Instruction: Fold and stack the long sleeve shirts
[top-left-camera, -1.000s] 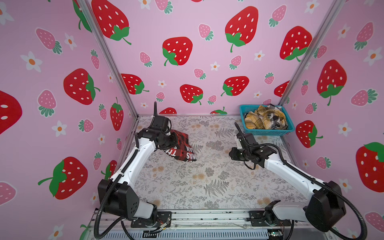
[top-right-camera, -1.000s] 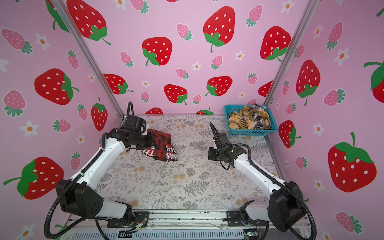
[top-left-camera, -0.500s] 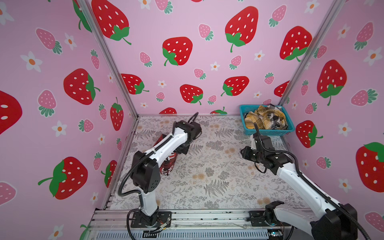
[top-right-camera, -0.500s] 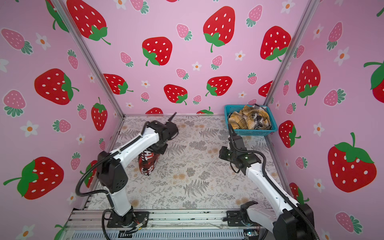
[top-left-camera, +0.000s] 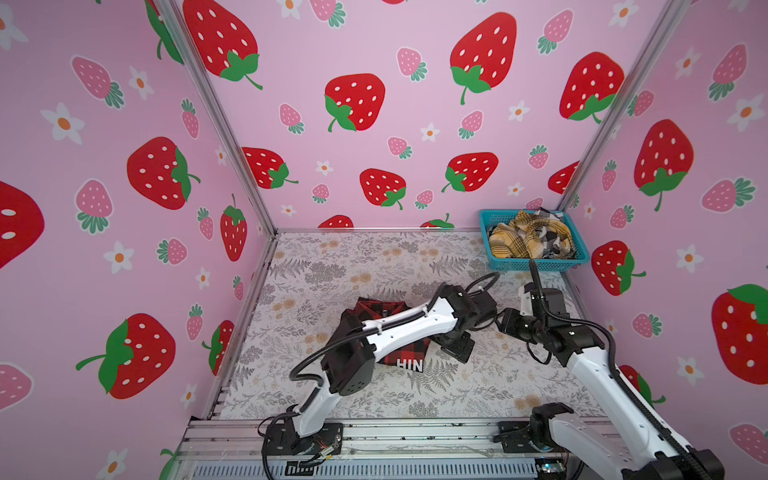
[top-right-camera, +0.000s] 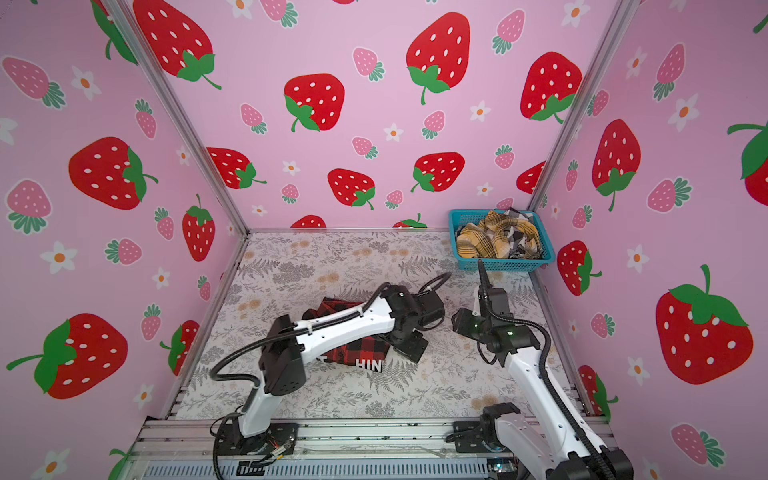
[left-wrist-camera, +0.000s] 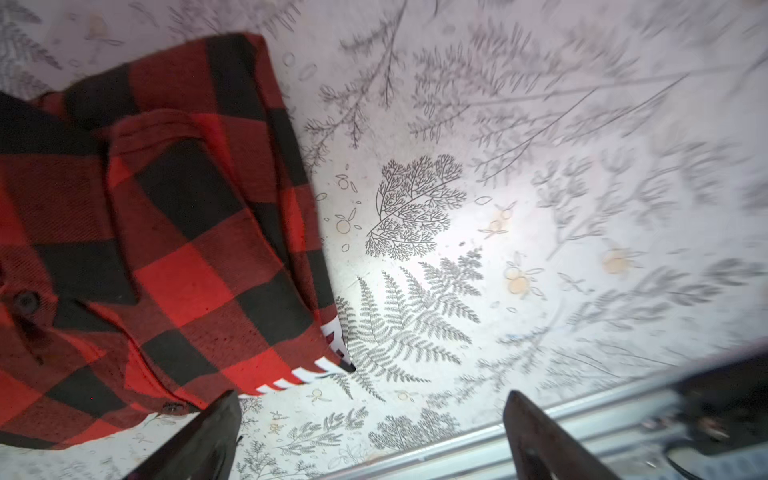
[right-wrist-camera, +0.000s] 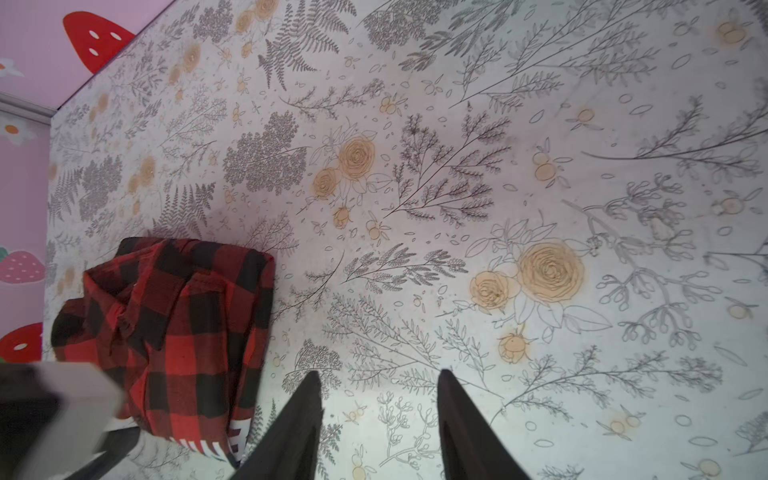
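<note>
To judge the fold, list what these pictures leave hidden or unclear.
Red-and-black buffalo-check shirt: in both top views, white left arm covers its middle.
Black-white plaid shirt: both top views, mostly under mustard-yellow plaid shirt in teal mesh basket.
Floral table: left wrist view, far part blurred.

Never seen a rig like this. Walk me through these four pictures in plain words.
Two white robot arms, the left arm and the right arm, are mounted at the near edge of a flower-patterned table inside strawberry-papered walls. Both top views look down on the whole scene from nearly the same spot. The other two pictures come from a camera on each wrist, looking past the left fingers and the right fingers. Both pairs stand apart; nothing is held. A folded red-and-black shirt lies on the table, partly hidden by the left arm. A teal basket in the far right corner holds a crumpled yellow plaid shirt and a black-white shirt.
</note>
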